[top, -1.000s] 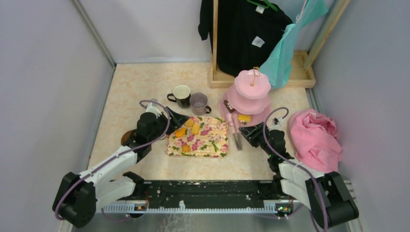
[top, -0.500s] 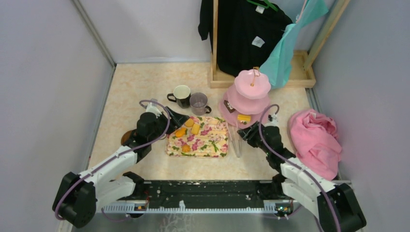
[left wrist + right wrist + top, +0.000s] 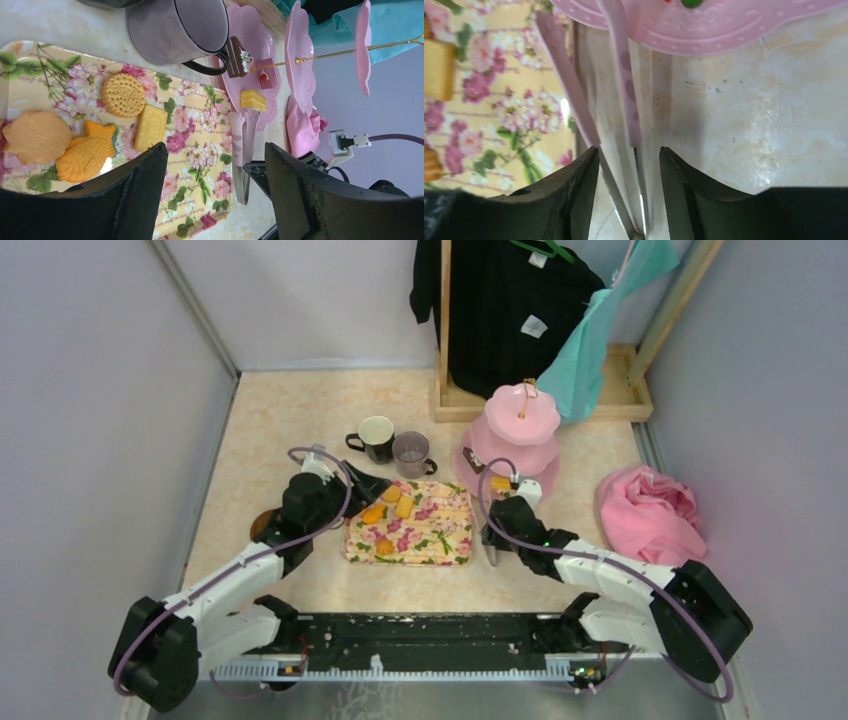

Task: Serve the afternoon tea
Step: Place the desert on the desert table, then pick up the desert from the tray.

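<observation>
Snacks (image 3: 85, 155) lie grouped on the left half of the flowered tray (image 3: 440, 538), which sits on the desk (image 3: 300, 420) in front of both arms. We read their shapes from the left wrist view only: an orange fish-shaped piece, a round brown biscuit, a yellow bar and a pale orange piece. The same view shows three cake pieces (image 3: 252, 100) on the lowest plate of the pink stand (image 3: 523, 412): one yellow, one brown, one small and pink.

The top view alone gives the layout. The stand is upright beyond the tray's far right corner. The black mug (image 3: 375, 437) and the smoky mug (image 3: 411, 453) stand just beside each other behind the tray. One brown coaster (image 3: 262, 523) lies left of the tray, partly hidden under the left arm. A pink cloth (image 3: 650, 515) lies well apart at the right.

The left jaws are spread wide and hold nothing; they hang over the tray's far left corner, near the snacks.

The right wrist view alone shows the right jaws. They are spread on either side of the metal end of the pink-handled tongs (image 3: 626, 85). The tongs lie on the desk between tray and stand, with one tip over the rim of the lowest plate. We cannot tell whether either jaw touches the tongs.
</observation>
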You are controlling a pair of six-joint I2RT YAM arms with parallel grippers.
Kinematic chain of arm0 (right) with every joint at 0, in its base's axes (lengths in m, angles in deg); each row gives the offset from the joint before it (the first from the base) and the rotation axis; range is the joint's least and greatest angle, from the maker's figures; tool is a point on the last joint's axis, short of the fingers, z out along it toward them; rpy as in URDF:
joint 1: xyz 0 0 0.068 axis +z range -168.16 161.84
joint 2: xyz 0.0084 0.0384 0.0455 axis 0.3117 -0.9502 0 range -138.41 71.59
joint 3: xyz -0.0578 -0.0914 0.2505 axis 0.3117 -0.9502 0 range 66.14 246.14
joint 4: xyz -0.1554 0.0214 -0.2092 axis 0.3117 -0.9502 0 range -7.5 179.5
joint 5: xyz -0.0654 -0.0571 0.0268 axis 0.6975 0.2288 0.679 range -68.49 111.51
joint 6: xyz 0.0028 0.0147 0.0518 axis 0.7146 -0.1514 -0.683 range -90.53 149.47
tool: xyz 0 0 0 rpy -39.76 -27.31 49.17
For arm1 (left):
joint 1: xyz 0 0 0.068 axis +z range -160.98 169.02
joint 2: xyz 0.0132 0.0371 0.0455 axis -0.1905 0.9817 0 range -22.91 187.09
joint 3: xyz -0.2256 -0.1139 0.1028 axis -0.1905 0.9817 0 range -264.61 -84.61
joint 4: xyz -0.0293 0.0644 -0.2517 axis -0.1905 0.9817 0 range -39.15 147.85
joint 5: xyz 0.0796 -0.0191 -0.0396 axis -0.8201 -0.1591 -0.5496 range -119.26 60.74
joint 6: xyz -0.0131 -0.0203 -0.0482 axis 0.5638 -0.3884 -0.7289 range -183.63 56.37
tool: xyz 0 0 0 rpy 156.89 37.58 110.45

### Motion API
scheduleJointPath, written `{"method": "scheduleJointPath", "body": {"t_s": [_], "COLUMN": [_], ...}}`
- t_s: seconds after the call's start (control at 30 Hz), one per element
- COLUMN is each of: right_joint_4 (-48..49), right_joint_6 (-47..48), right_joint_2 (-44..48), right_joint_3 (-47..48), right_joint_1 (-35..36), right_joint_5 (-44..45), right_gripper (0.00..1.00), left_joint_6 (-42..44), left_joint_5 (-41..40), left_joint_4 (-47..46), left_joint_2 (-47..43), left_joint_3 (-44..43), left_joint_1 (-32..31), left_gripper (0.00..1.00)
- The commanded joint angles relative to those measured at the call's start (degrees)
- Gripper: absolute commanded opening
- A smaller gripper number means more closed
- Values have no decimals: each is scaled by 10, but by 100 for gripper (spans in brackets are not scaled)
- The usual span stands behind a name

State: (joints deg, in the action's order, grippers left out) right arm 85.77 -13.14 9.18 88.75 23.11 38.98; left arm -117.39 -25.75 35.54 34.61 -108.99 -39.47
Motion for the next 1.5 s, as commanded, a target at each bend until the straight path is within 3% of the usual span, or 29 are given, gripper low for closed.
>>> {"method": "scheduleJointPath", "body": {"t_s": [0.0, 0.37, 0.83, 1.47], "right_joint_4": [-38, -62, -91, -29], "right_joint_6": [15, 17, 28, 65], "right_joint_2": [-14, -22, 41, -41], "right_joint_3": [35, 42, 28, 27], "right_joint_1": [25, 61, 108, 122], "right_joint_5": [78, 115, 147, 121], "right_gripper": [49, 54, 56, 57], "left_joint_6": [7, 7, 5, 9], "left_joint_5": [2, 3, 9, -1], "left_joint_4": [-15, -19, -19, -13], "left_joint_2": [-13, -10, -1, -5], "left_joint_3": [7, 4, -2, 3], "left_joint_1": [3, 3, 3, 2], "left_gripper": [77, 77, 77, 77]}}
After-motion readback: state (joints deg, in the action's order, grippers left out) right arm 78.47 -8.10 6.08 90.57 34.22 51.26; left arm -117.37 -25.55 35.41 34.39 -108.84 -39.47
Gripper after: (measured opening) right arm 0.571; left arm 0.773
